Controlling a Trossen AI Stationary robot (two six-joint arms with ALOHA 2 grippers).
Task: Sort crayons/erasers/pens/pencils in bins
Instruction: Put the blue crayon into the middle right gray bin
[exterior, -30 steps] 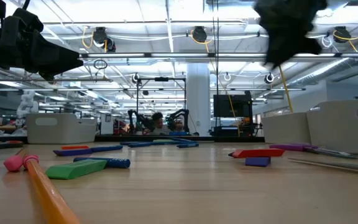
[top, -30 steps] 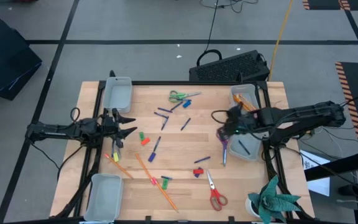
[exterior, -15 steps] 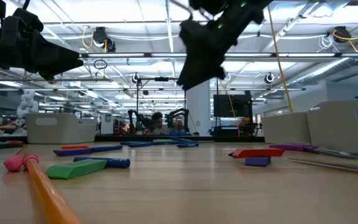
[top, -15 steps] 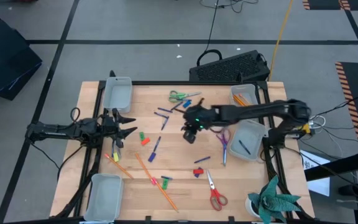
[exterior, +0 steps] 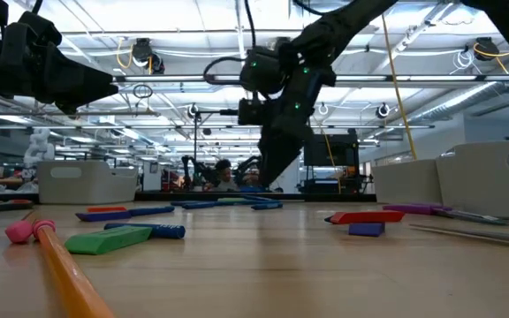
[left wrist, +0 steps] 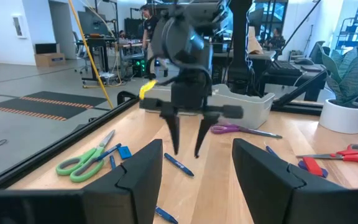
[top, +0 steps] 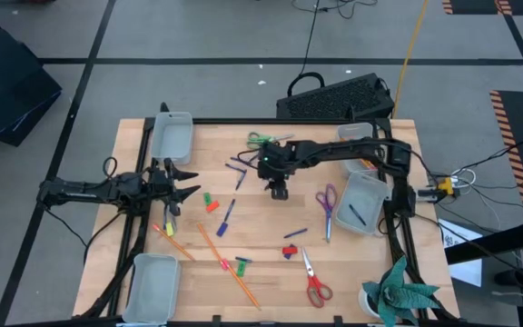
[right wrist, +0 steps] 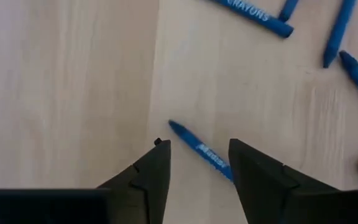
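We are at the start of a pick: the right gripper (top: 279,190) hangs over the middle of the tabletop (top: 261,250), pointing straight down with its jaws spread and nothing between them. Right below it, as the right wrist view shows, lies a thin blue crayon (right wrist: 201,150), its length running slantwise across the gap between the two fingers (right wrist: 148,169). In the left wrist view we see the same gripper just above the wood with that crayon at its tips.

We take the green-handled scissors (top: 260,140) as our landmark. The targeted crayon lies a little toward the near edge from them; a loose cluster of other blue sticks (top: 239,166) sits beside the scissors on the left-arm side. The bin (top: 367,205) that already holds a blue stick stands at the right edge, well apart from the scissors.

The next move, we judge, calls for a short descent, perhaps a wrist turn so the jaws cross the crayon's width, then closing and carrying it to that bin.

The left gripper (top: 176,181) waits by the left edge, jaws spread, holding nothing.
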